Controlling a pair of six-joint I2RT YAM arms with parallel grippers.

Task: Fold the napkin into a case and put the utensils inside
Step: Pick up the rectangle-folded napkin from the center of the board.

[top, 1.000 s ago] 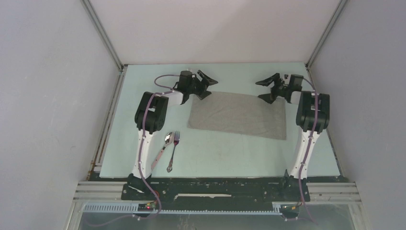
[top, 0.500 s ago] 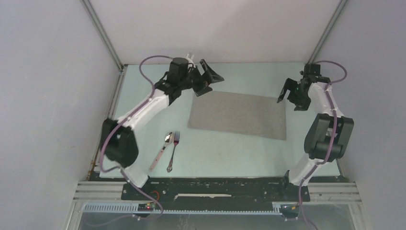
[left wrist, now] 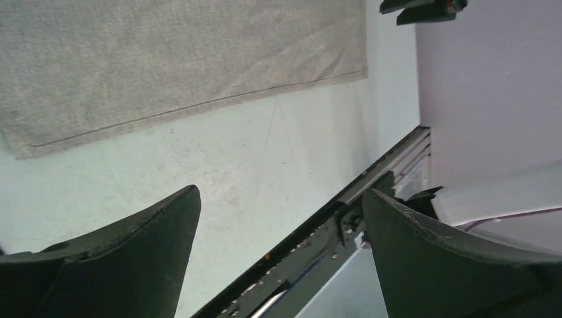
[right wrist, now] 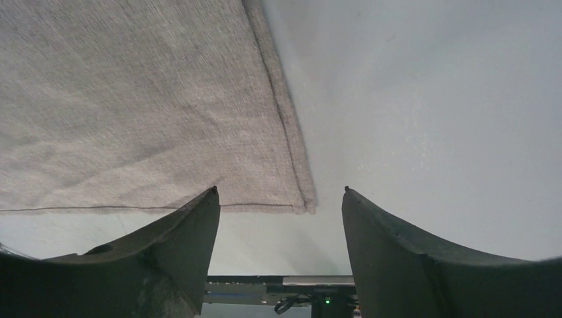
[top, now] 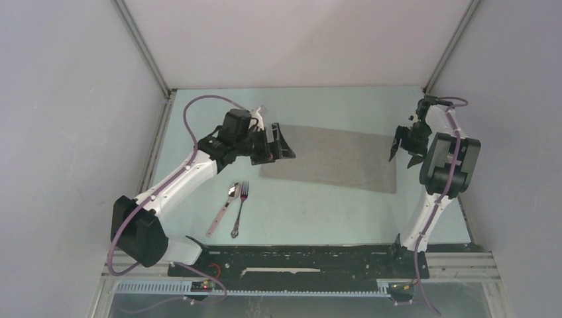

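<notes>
- The pale green counter (top: 311,212) carries everything I am working with, and both arms reach out over it from the 6 o'clock edge.
- The napkin (top: 338,159) lies flat on the counter as a grey oblong, its long sides running from 9 to 3 o'clock. It sits past the middle of the counter, toward 12 o'clock. Through the right wrist camera I see a doubled strip along its 3 o'clock edge.
- My left hand (top: 286,141) hangs at the napkin's 9 o'clock edge. In the top view it overlaps that edge. Its fingers are spread wide and released, with nothing between them. The left wrist camera shows bare counter in the gap and the napkin lying beyond the fingertips. The hand is well above the cloth and does not touch it.
- My right hand (top: 403,147) sits just off the napkin's 3 o'clock edge. It is also spread and released, gripping nothing. Its wrist camera shows the napkin's near corner lying just beyond the gap between the fingers.
- The spoon (top: 223,209), with its pale pinkish handle, lies on the counter at about 7 o'clock from the napkin, clear of the cloth. Its bowl points toward 1 o'clock.
- The fork (top: 239,209), all metal, lies just beside the spoon on its 3 o'clock side and almost parallel to it. Its tines point toward 12 o'clock.
</notes>
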